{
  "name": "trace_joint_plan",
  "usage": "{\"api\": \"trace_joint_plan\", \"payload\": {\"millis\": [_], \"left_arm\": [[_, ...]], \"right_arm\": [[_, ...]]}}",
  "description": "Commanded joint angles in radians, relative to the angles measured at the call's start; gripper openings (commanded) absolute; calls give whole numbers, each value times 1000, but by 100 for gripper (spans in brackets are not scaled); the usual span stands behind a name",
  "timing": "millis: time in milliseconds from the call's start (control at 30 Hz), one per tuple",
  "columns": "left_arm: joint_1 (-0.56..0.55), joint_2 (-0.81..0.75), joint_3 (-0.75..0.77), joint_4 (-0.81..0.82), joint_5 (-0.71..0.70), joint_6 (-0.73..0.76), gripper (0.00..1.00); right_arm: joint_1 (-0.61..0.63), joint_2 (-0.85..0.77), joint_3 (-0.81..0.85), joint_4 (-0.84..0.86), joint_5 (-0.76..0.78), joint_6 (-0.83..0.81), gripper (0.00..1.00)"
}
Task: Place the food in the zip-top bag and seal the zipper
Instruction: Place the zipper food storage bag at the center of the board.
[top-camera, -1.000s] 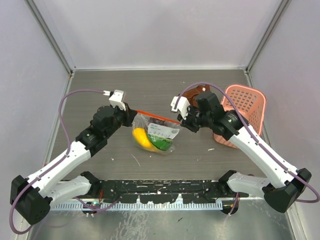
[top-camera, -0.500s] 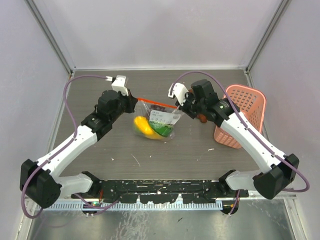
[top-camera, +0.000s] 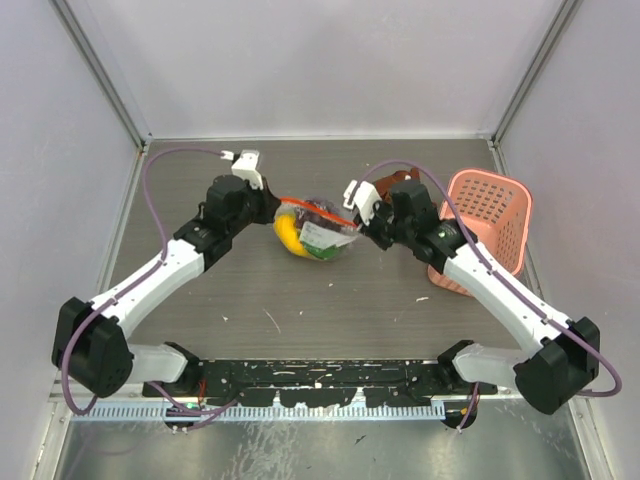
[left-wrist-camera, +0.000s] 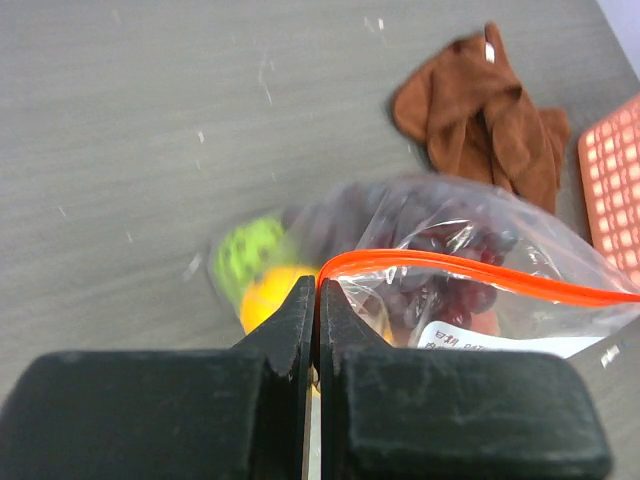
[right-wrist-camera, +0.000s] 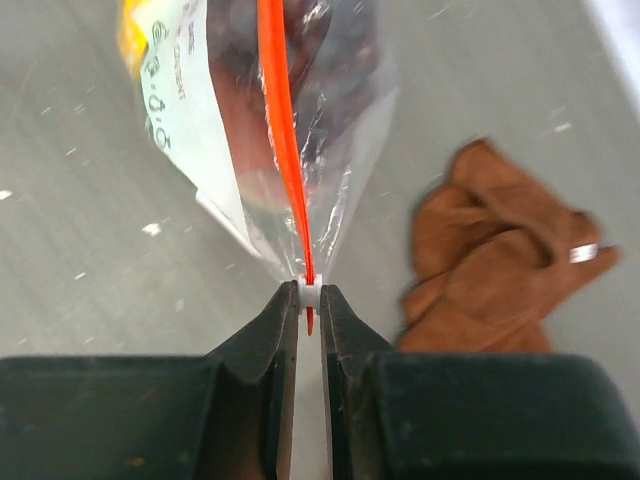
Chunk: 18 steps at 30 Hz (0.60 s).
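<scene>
Grey wood-grain table (top-camera: 250, 290), pale walls (top-camera: 300, 70) behind, and the zip-top bag (top-camera: 325, 235) hangs just above centre of the top view, strung between both arms. The left gripper (left-wrist-camera: 315, 305) is clamped tight on the zipper (left-wrist-camera: 470, 272) at its left end, and the right gripper (right-wrist-camera: 309, 305) is pinched on the white tip (right-wrist-camera: 309, 291) at the other. The strip runs left to right between them, so any closing pull looks like the right arm's, leftward. Yellow-orange fruit (left-wrist-camera: 265, 300), lime-green ball (left-wrist-camera: 245, 255) and grape bunch (left-wrist-camera: 440, 275) are inside.
</scene>
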Motion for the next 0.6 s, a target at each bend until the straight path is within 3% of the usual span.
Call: {"api": "trace_joint_plan", "payload": {"millis": [0,200,367,433,567], "left_arm": [[6,-120,-108,-48,101,-98,0],[6,-294,-247,-184,194,-220,0],[4,-417,-341,-248,249,-313,0],[4,-451,-374,-265,258,-340,0],[4,-481,-394,-320,250,-358,3]], "right_arm": [[-2,-104,-129,53,-162,149,0],[53,-200,-257,29,-334,281,0],[117,-251,-323,22,-391,353,5],[118,-268,-343,35,-395,371,12],[119,-291,-343,55,-368,387,46]]}}
